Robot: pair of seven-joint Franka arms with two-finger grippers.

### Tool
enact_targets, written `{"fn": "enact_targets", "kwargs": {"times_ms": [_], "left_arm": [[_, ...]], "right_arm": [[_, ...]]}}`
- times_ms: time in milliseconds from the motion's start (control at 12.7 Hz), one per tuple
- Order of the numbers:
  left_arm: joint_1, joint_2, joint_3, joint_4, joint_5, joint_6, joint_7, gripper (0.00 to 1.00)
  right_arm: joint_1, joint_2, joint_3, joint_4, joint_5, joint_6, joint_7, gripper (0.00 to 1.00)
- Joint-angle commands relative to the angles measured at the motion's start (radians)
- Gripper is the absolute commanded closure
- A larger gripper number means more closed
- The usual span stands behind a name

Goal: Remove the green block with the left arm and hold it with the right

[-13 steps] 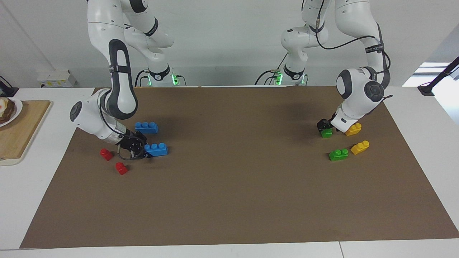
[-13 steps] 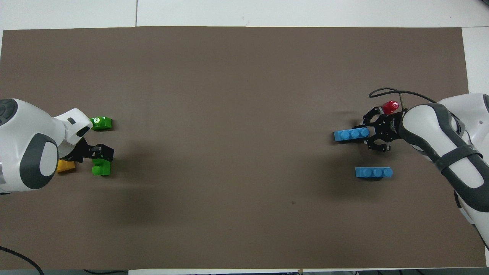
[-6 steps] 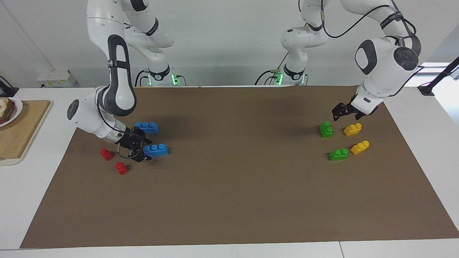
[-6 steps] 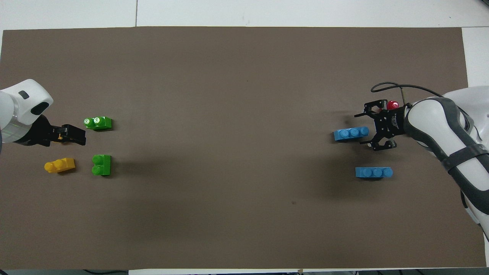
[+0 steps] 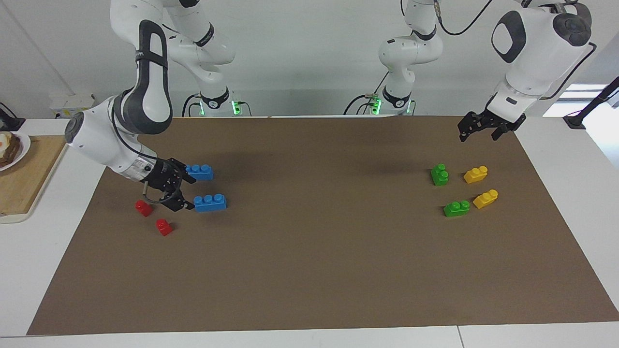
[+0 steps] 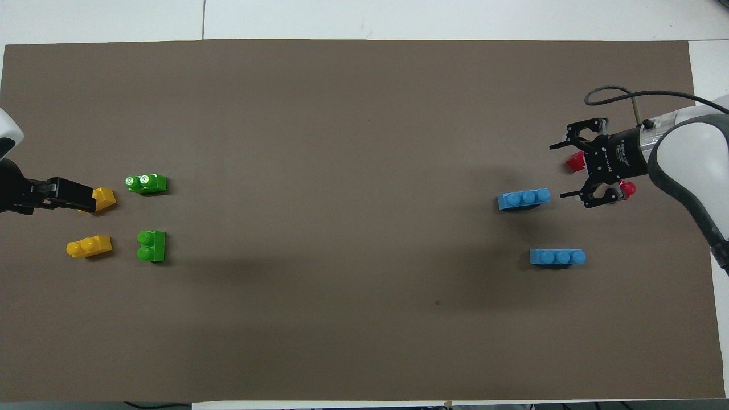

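Observation:
Two green blocks lie on the brown mat toward the left arm's end. One green block (image 5: 439,174) (image 6: 151,246) is nearer the robots, the other green block (image 5: 456,208) (image 6: 146,183) farther. My left gripper (image 5: 478,135) (image 6: 85,196) hangs open and empty, raised high above these blocks. In the overhead view it covers part of a yellow brick. My right gripper (image 5: 191,194) (image 6: 556,172) is open and empty, raised over the mat between the blue and red bricks at the right arm's end.
Two yellow bricks (image 5: 475,174) (image 5: 485,198) lie beside the green ones. Two blue bricks (image 5: 200,171) (image 5: 210,202) and two red bricks (image 5: 143,208) (image 5: 164,226) lie by my right gripper. A wooden board (image 5: 29,179) sits off the mat there.
My left gripper rose off the nearer green block, leaving it on the mat. My right gripper opened off the blue brick and backed toward the red ones.

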Motion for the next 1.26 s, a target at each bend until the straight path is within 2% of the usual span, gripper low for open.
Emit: {"fn": "enact_targets", "kwargs": {"times_ms": [0,79,237,395,553,711,947,1105,1184], "left_arm": [[-0.017,0.039,0.003,0.049,-0.012,-0.028,-0.047,0.0],[-0.022,0.042,0.003,0.063,-0.012,-0.028,-0.047,0.0],[-0.025,0.08,0.007,0.101,-0.012,-0.024,-0.046,0.0],[-0.025,0.17,0.003,0.225,-0.006,-0.089,-0.046,0.0],[-0.028,0.171,0.003,0.223,-0.006,-0.096,-0.046,0.0],[-0.052,0.158,0.012,0.214,0.002,-0.086,-0.046,0.0],[-0.066,0.148,0.014,0.212,0.001,-0.096,-0.047,0.0],[-0.068,0.077,0.02,0.142,0.001,-0.084,-0.049,0.0],[-0.074,0.078,0.02,0.141,0.001,-0.082,-0.043,0.0]], "right_arm": [[-0.006,0.009,0.004,0.109,-0.054,-0.063,0.007,0.02],[-0.002,0.007,0.004,0.131,-0.061,-0.07,-0.005,0.01],[0.007,-0.003,0.018,0.165,-0.167,-0.07,-0.109,0.01],[0.029,-0.031,0.024,0.177,-0.238,-0.096,-0.245,0.01],[0.043,-0.072,0.027,0.177,-0.322,-0.132,-0.405,0.01],[0.078,-0.129,0.028,0.168,-0.437,-0.167,-0.642,0.0],[0.081,-0.189,0.03,0.171,-0.461,-0.231,-0.92,0.0],[0.073,-0.213,0.027,0.173,-0.462,-0.276,-1.007,0.0],[0.072,-0.223,0.027,0.177,-0.469,-0.305,-1.042,0.0]]}}
